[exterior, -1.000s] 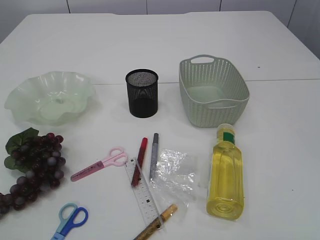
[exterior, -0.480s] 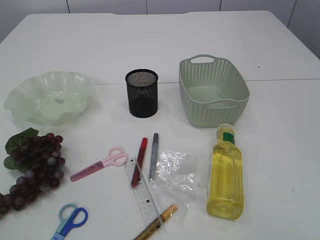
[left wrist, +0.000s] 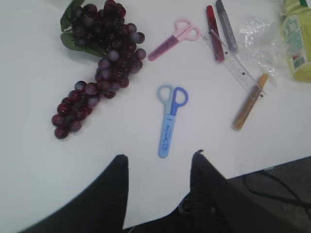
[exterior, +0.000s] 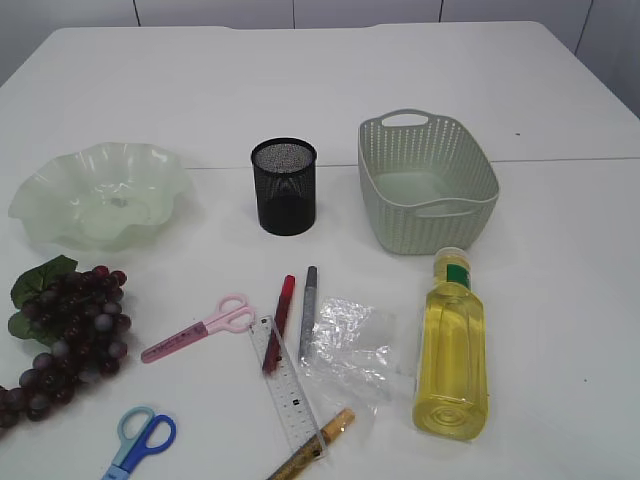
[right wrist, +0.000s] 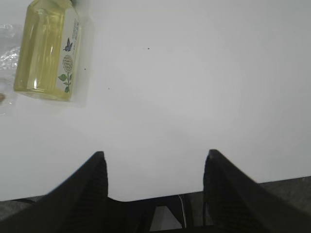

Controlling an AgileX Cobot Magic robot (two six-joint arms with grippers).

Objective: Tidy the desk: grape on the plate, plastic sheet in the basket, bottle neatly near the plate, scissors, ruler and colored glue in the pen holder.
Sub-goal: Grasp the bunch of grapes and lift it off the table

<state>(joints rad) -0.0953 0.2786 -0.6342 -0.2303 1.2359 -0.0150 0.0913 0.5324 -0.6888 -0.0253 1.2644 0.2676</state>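
White surface (exterior: 560, 90). Back row, left to right: green wavy plate (exterior: 100, 195), black mesh pen holder (exterior: 284, 186), green basket (exterior: 427, 182). Front left: grapes (exterior: 68, 325). Pink scissors (exterior: 198, 328) and blue scissors (exterior: 140, 442) lie flat, apart. Red glue (exterior: 279, 322) and grey glue (exterior: 309, 310) lie side by side; ruler (exterior: 286, 387) just beside them, gold glue (exterior: 310, 445) at its near end. Plastic sheet (exterior: 350, 345) lies between ruler and bottle (exterior: 451, 345), which is on its side.

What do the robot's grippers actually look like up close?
Only the fingers show, seen from the wrist cameras. The left gripper has two black fingers that broaden toward the camera and taper to blunt tips. The right gripper looks alike: two black fingers with a finely ribbed, matte surface. No markings show on either, and neither arm appears in the exterior view.
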